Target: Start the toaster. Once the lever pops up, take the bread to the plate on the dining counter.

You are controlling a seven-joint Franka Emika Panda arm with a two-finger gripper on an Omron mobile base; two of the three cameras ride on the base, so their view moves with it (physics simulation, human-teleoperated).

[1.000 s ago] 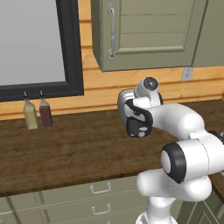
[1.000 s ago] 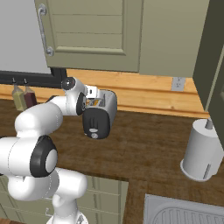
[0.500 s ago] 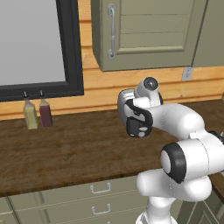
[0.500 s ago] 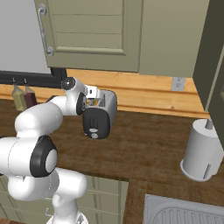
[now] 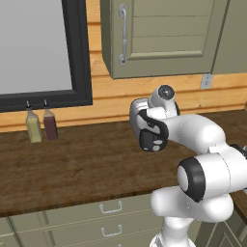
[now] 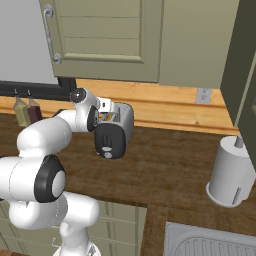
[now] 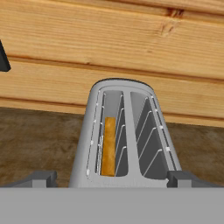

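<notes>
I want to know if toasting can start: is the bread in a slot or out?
In. The bread stands sunk in one slot of the toaster; the other slot is empty.

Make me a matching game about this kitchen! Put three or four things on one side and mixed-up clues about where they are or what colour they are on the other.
Things:
1. bread
2. toaster
3. paper towel roll
4. two bottles

Clues:
A. stand under the dark window frame, by the wooden wall
B. white, upright, at the right end of the counter
C. golden, down inside the left slot in the hand view
D. silver-grey with a black end panel, just beyond the arm's wrist

Pairs: 1-C, 2-D, 3-B, 4-A
</notes>
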